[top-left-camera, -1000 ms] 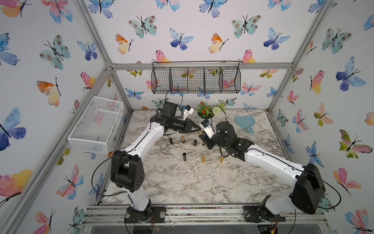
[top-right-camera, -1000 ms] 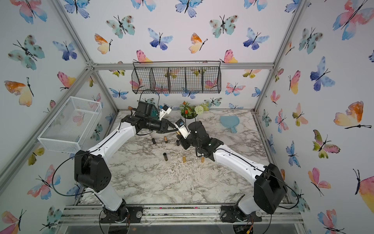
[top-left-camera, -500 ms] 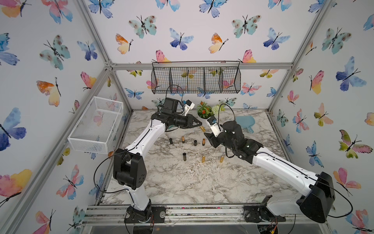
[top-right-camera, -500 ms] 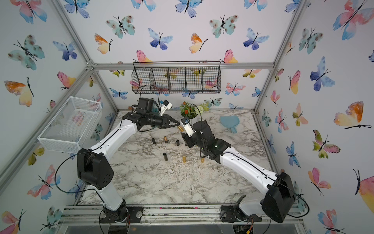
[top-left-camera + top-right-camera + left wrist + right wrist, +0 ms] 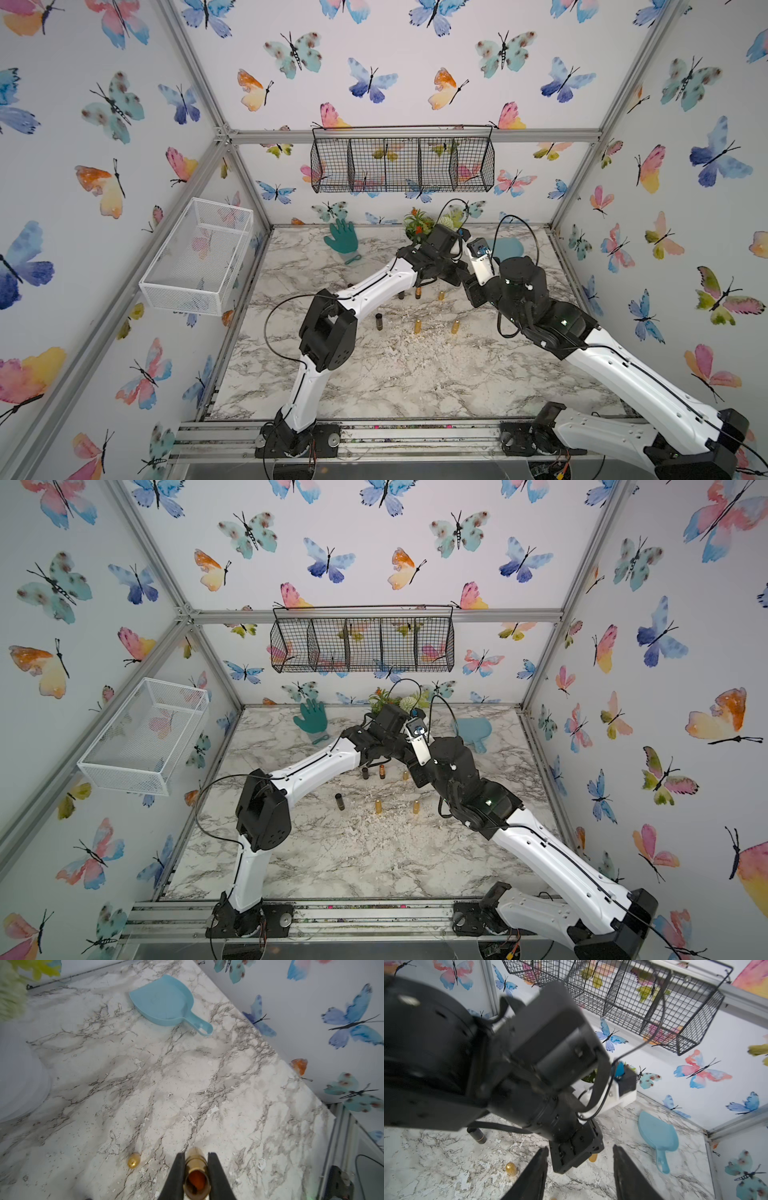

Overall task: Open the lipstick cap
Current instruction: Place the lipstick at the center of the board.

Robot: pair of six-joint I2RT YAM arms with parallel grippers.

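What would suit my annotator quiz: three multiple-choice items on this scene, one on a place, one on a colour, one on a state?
1. Where does the dustpan lie?
A) in the black wall basket
B) in the white mesh bin
C) on the marble table

2. What colour is the glove?
A) teal green
B) red
C) yellow

3. How is the left gripper?
A) open and empty
B) shut on the gold lipstick
C) shut on the glove

Answers:
1 C, it lies flat on the marble.
2 A, both top views show it teal green.
3 B, the left wrist view shows it clamped on the lipstick.
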